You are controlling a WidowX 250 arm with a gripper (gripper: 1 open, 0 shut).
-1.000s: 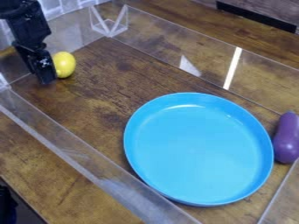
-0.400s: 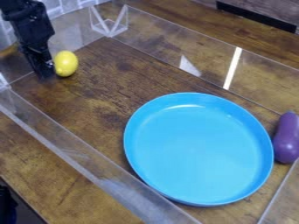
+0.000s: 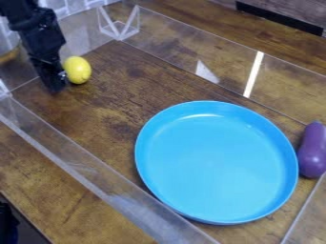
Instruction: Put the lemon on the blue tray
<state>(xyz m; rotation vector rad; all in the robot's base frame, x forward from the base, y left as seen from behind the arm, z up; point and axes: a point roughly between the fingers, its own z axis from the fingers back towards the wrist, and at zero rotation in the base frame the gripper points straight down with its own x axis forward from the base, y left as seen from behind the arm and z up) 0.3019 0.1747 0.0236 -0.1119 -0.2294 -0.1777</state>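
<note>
While the lemon (image 3: 78,70) lies beside the closed gripper (image 3: 52,80), nothing is held.
It is seen just right of the clenched fingertips (apparently missed), well apart from the blue tray (image 3: 216,161).

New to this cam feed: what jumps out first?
The big blue tray dominates the lower right of the wooden table, with nothing in it. Far upper left, the black gripper points down right beside the small yellow lemon, fingers shut; whether they pinch it can't be told. A dark purple eggplant-like object lies at the right edge, just past the tray's rim.
</note>
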